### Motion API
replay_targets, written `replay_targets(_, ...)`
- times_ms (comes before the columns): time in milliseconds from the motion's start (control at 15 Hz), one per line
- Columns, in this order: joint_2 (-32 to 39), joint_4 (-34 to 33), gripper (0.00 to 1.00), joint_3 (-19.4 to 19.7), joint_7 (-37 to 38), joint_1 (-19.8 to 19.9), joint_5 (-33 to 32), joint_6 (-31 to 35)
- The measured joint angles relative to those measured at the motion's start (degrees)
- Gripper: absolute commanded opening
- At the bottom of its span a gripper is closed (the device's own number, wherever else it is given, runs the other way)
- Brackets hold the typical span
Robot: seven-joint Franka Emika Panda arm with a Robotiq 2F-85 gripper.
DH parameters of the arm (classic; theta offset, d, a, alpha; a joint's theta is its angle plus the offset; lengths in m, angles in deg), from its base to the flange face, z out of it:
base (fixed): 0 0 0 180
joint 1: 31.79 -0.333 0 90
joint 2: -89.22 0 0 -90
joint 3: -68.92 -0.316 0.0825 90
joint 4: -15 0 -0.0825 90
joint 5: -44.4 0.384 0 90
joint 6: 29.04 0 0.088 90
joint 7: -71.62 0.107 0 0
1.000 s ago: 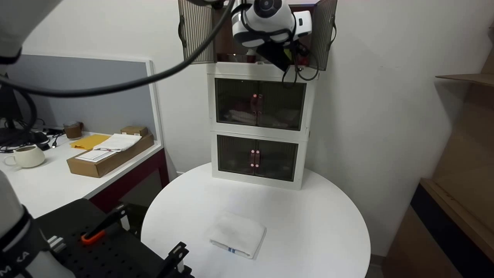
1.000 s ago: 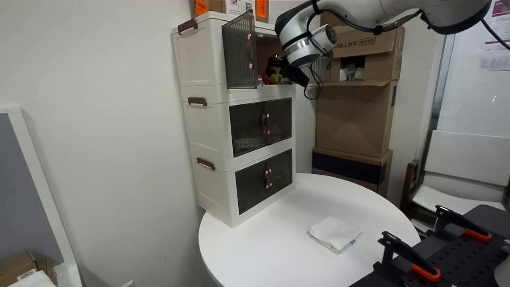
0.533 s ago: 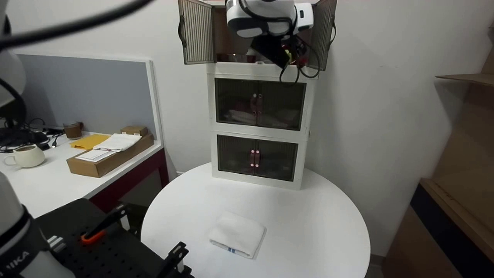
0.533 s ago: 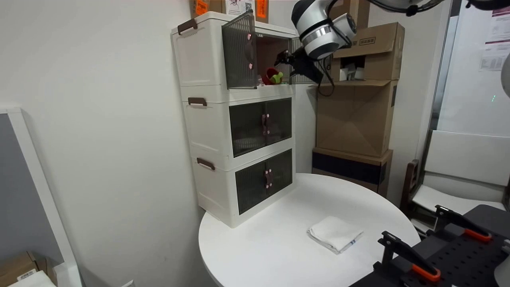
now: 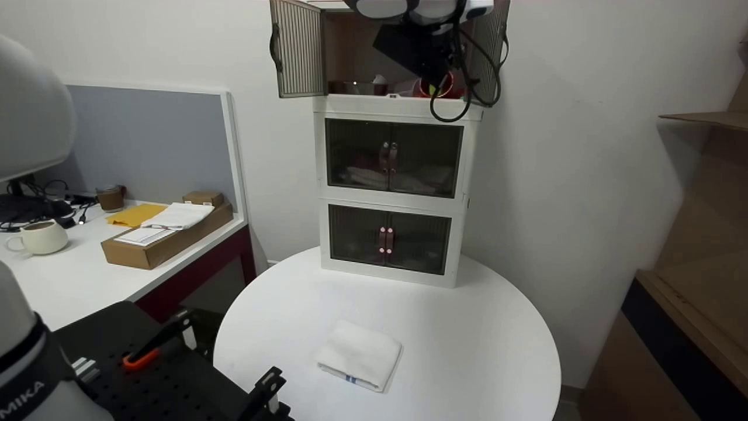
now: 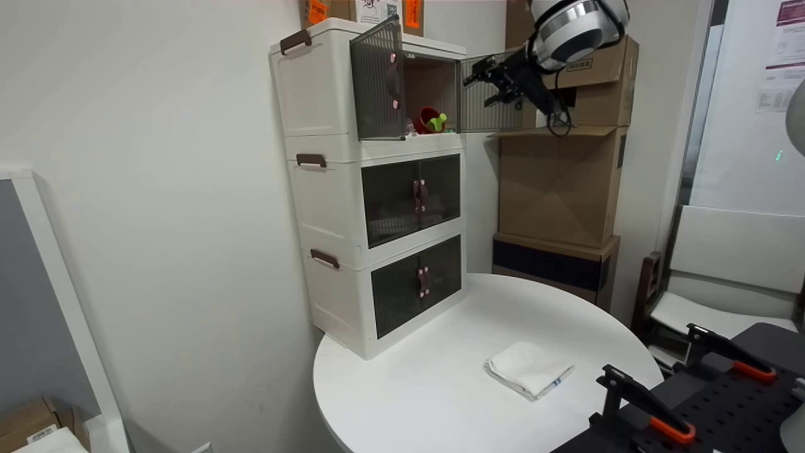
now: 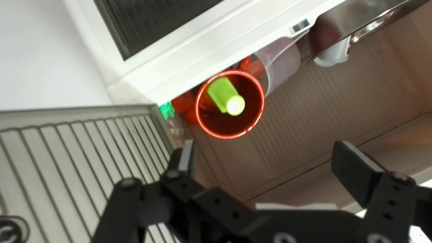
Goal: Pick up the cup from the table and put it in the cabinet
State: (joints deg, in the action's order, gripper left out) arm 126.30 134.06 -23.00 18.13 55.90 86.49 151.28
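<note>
Red round cup (image 7: 233, 123), lime-green stick (image 7: 222, 93) poking out, sits at right in top compartment (image 5: 353, 52) of white plastic tower cabinet (image 6: 333, 207). Jaws spread wide, empty. Placing looks done; likely only retreat pending.

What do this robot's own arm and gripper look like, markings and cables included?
The smooth, rounded white arm has a silvery, metal-looking wrist band. Thin black cables hang in loops nearby. Pale-on-grey "MIKA" lettering shows low down, meeting the frame edge. The blocky black gripper has jaws with grey inner pads.
</note>
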Motion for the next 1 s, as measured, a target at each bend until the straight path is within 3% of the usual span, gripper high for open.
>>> replay_targets(133,-1.2,4.0,1.0,-3.0,2.2,8.6,-1.9,-8.2)
replay_targets(333,-2.2,9.9,1.0,-4.9,11.2,21.5,-11.4,-20.7)
replay_targets(733,-2.1,19.4,1.0,-4.2,20.1,45.8,-29.7,-42.3)
replay_targets(867,-2.5,21.9,1.0,-0.7,20.8,49.7,-34.2,-44.4)
replay_targets(1000,-3.7,24.1,1.0,3.9,20.9,50.3,-37.9,-42.8)
